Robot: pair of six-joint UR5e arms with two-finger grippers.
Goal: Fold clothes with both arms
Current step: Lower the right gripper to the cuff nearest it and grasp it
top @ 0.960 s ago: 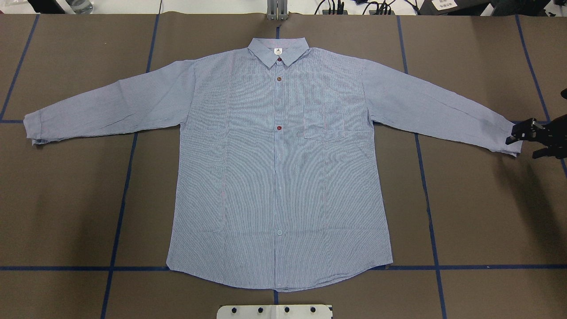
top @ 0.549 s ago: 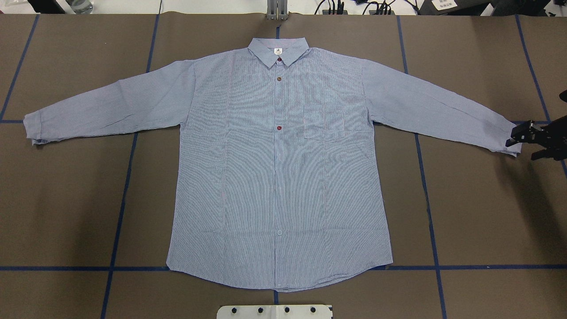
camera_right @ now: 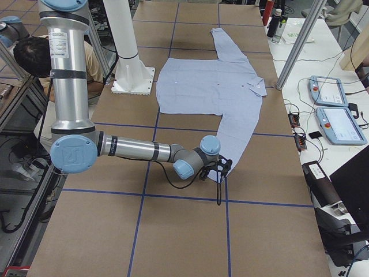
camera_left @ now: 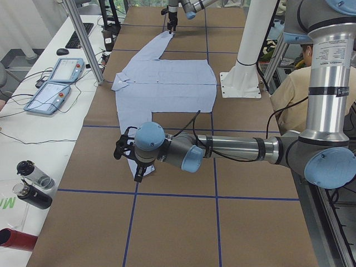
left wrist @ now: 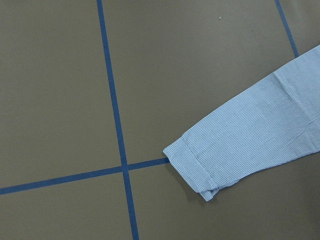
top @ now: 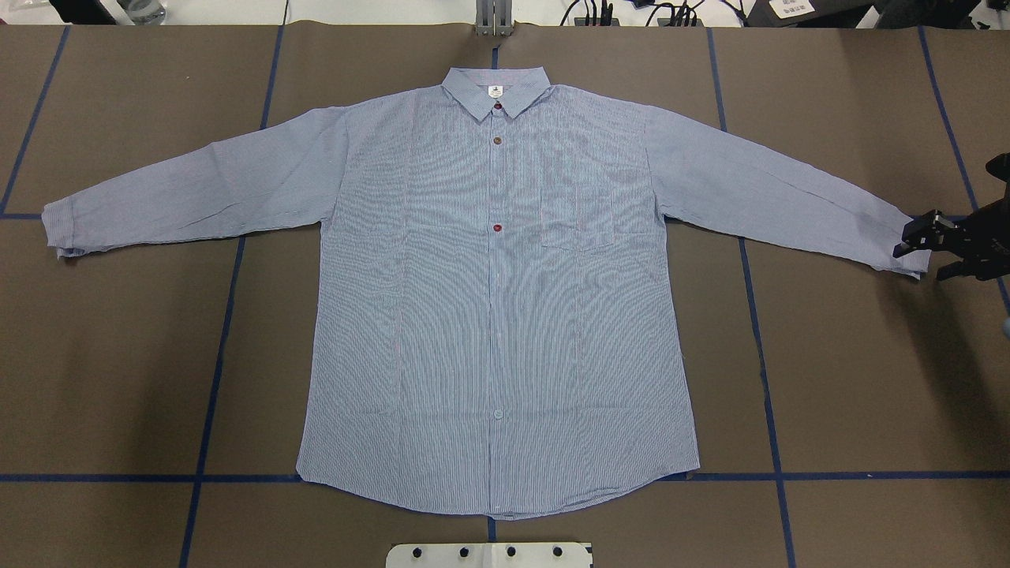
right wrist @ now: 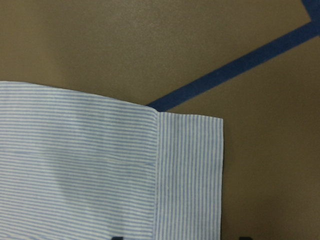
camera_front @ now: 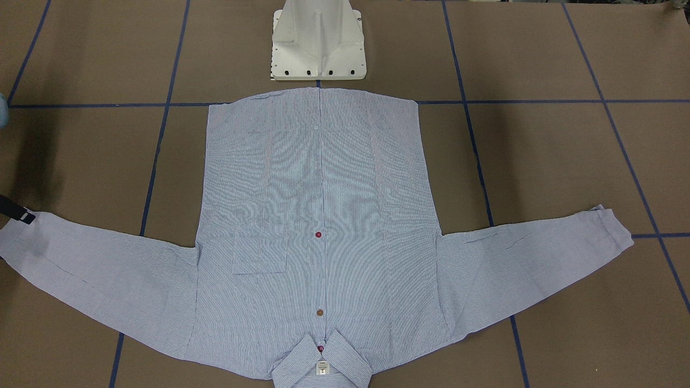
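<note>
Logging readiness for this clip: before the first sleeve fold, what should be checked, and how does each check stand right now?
1. shirt lies flat, front up, both sleeves spread: ok.
2. right gripper is at the right-side cuff: ok.
3. right gripper closed on that cuff: not ok, jaws stand apart.
4. left gripper hangs by the left-side cuff: ok.
5. left gripper open or shut: cannot tell, only a side view shows it.
</note>
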